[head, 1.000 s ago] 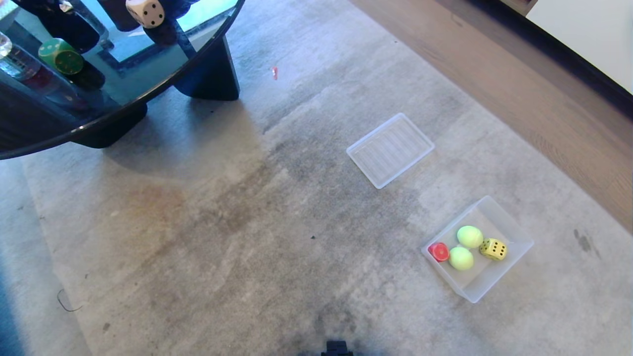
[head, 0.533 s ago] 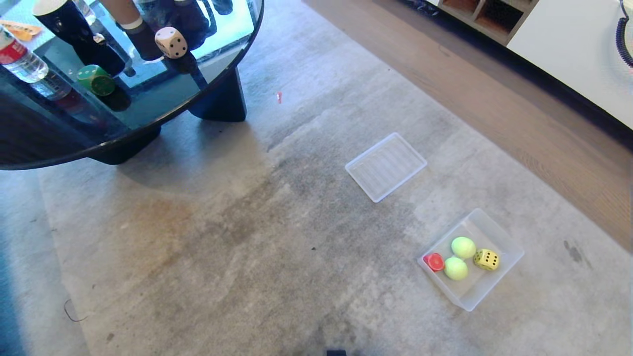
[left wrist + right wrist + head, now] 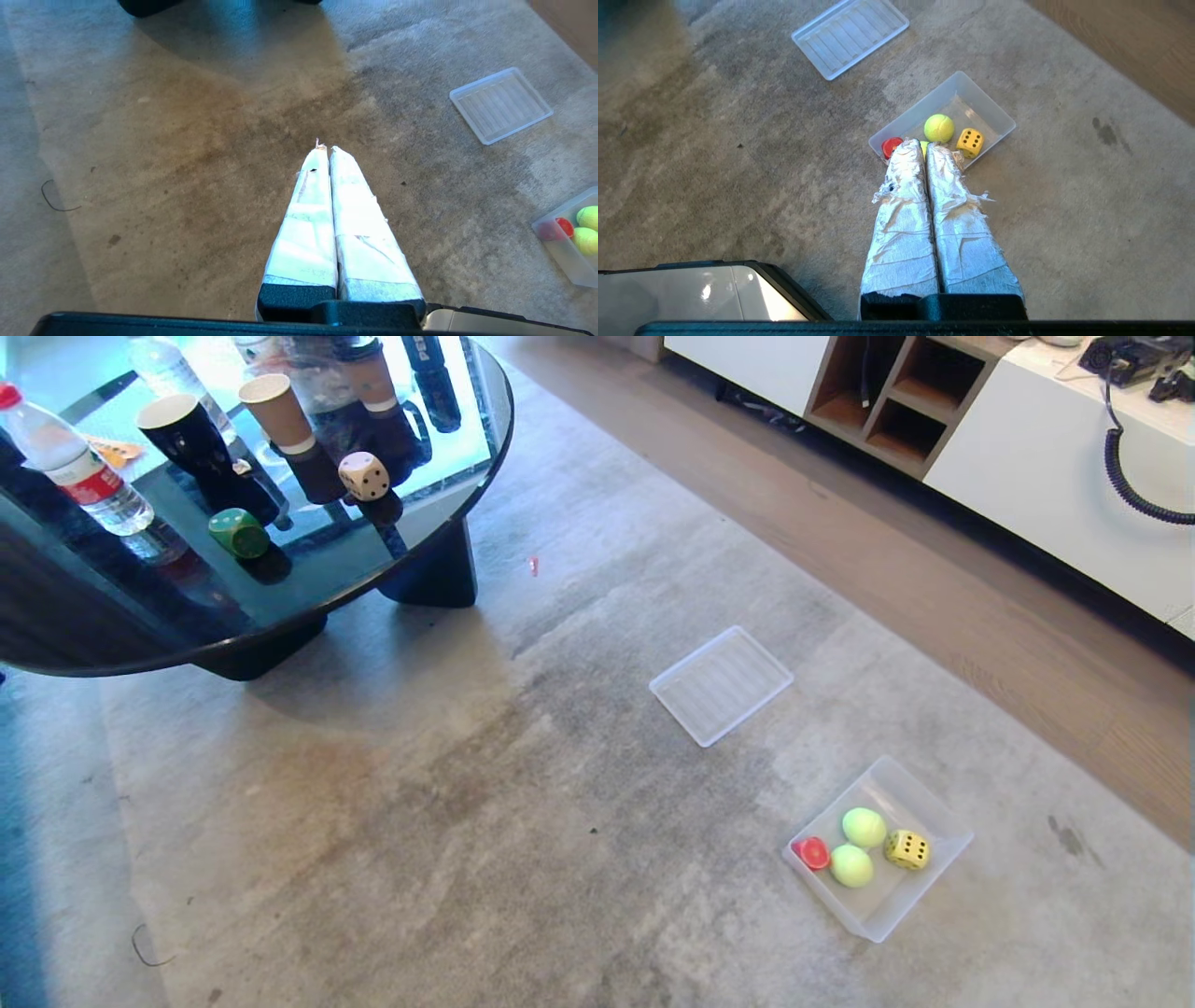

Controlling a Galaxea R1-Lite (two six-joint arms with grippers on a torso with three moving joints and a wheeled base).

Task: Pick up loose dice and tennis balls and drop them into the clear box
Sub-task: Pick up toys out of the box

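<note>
The clear box sits on the carpet at the lower right. Inside it lie two tennis balls, a red die and a yellow die. A beige die and a dark green die rest on the round glass table at the upper left. Neither arm shows in the head view. My left gripper is shut and empty above bare carpet. My right gripper is shut and empty, hanging above the carpet with the clear box beyond its tips.
The flat ribbed lid lies on the carpet between table and box. On the table stand a water bottle, paper cups and dark bottles. White cabinets line the wood floor at the upper right.
The whole head view has tilted upward: table, lid and box slid down in the picture, and more tabletop and the white cabinets came into sight. No object moved.
</note>
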